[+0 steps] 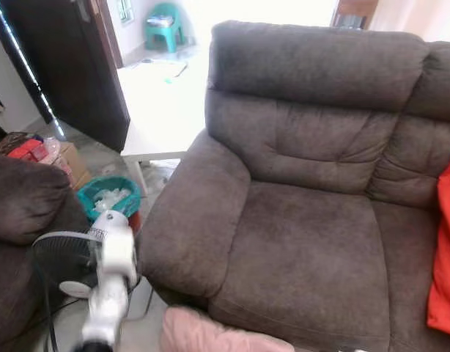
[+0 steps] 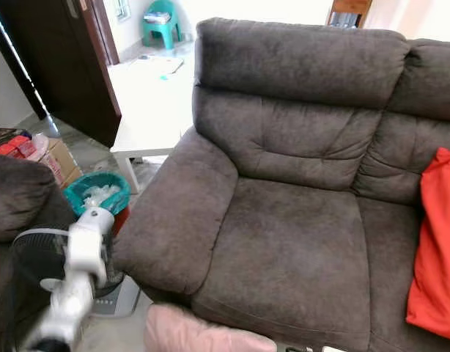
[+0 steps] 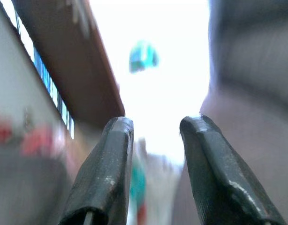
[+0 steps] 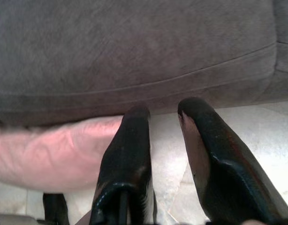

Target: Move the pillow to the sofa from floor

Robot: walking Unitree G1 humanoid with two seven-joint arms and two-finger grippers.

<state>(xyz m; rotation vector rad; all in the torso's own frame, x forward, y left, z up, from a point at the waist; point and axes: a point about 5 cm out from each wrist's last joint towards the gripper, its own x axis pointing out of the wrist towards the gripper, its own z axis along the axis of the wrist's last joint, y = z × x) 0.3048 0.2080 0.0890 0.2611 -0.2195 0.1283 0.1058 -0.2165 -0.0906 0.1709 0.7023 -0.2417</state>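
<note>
Here, a living-room corner was seen from the robot's head, looking down.

Sofa: a dark brown sofa [image 1: 305, 242] took up most of the view, its near seat cushion bare and its left armrest rounded and low.

Pillow: a pale pink pillow [image 1: 203, 334] lay at the sofa's front base, low in the view, on the floor [image 4: 228, 136] and not on the seat. In the right wrist view the pillow [image 4: 55, 150] sat just under the seat's front edge.

Right end effector: the right end effector [image 4: 165, 112] pointed at the seam between sofa front and floor, just beside the pillow's end. Its two black fingers stood a little apart with only floor between them, holding nothing.

Left end effector: the left end effector [image 3: 155, 129] was raised, its white arm [image 1: 111, 286] on the left of the head view. Its fingers were parted and empty, aimed past the armrest toward a bright doorway.

Other things: a red cushion [image 2: 434, 249] leaned at the sofa's right side; a white desk [image 1: 163, 110] stood beyond the armrest; a teal bin [image 1: 109, 194] and a black fan [image 1: 64, 264] stood on the floor at left.

Progress: judging from this, the task was at its start. The pillow was not gripped or lifted; grasping it, raising it and setting it on the seat all remained.
</note>
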